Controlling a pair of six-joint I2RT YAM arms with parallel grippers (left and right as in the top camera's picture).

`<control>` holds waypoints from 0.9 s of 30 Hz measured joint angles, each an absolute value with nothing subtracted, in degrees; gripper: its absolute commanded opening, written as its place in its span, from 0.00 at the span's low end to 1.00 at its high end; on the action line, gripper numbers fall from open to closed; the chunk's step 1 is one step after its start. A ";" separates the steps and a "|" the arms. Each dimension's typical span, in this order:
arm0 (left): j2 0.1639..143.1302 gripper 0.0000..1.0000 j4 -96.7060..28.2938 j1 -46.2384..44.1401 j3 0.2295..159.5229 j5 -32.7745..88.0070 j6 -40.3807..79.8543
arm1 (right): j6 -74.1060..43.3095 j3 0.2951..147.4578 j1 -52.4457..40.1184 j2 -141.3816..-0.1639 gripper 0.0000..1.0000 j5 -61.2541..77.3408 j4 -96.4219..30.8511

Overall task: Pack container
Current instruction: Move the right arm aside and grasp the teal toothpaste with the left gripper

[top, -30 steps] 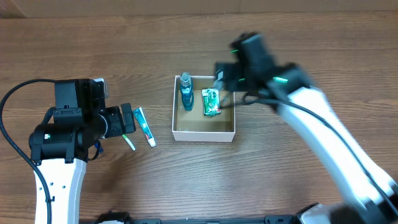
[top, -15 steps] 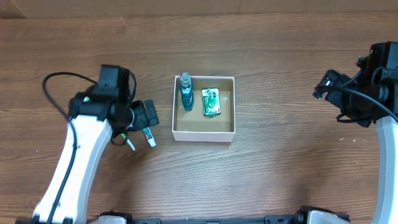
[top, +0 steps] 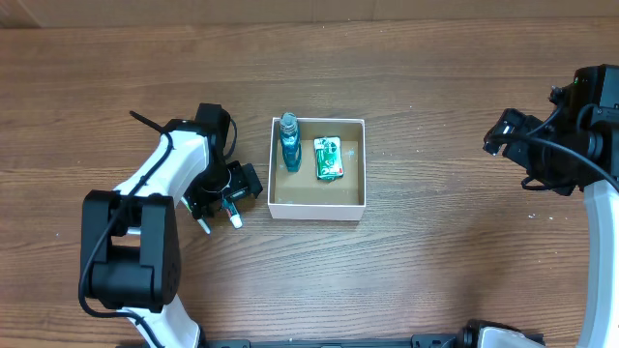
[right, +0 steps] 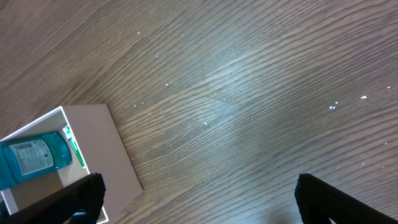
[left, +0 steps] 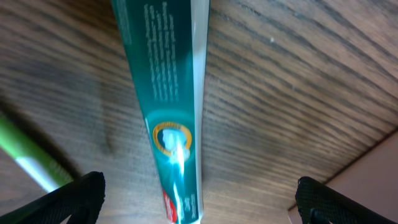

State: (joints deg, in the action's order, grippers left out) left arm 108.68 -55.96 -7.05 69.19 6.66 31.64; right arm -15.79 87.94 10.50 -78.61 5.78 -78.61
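The container (top: 318, 207), a small white-walled box with a tan floor, sits mid-table and holds a blue bottle (top: 289, 150) and a green packet (top: 329, 159). A teal toothpaste tube (top: 231, 209) and a green toothbrush (top: 203, 223) lie on the table just left of it. My left gripper (top: 228, 189) is open, low over the tube; in the left wrist view the tube (left: 168, 112) lies between the wide-apart fingers, with the toothbrush (left: 28, 155) at the left. My right gripper (top: 503, 135) is open and empty at the far right. The right wrist view shows the container's corner (right: 93, 155) and the bottle (right: 34, 158).
The wooden table (top: 435, 261) surrounds the box. My left arm's black cable (top: 145, 120) loops above the left gripper.
My left gripper has moved right and down over the toothpaste tube. My right arm pulled back from the container to the far right a second ago and has since held still.
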 measured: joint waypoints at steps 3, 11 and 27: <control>109.14 1.00 -54.83 -7.05 69.19 5.67 31.64 | -15.77 87.94 10.50 -78.61 1.00 5.74 -78.59; 109.16 0.99 -53.32 -7.05 69.19 3.40 32.12 | -15.35 87.94 10.50 -78.61 1.00 5.74 -78.65; 109.16 0.48 -52.31 -7.05 67.46 0.99 32.97 | -15.33 87.94 10.50 -78.61 1.00 5.76 -78.63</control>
State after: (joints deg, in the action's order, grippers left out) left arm 109.16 -52.31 -7.05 67.46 0.99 32.97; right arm -15.33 87.94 10.50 -78.61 5.76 -78.63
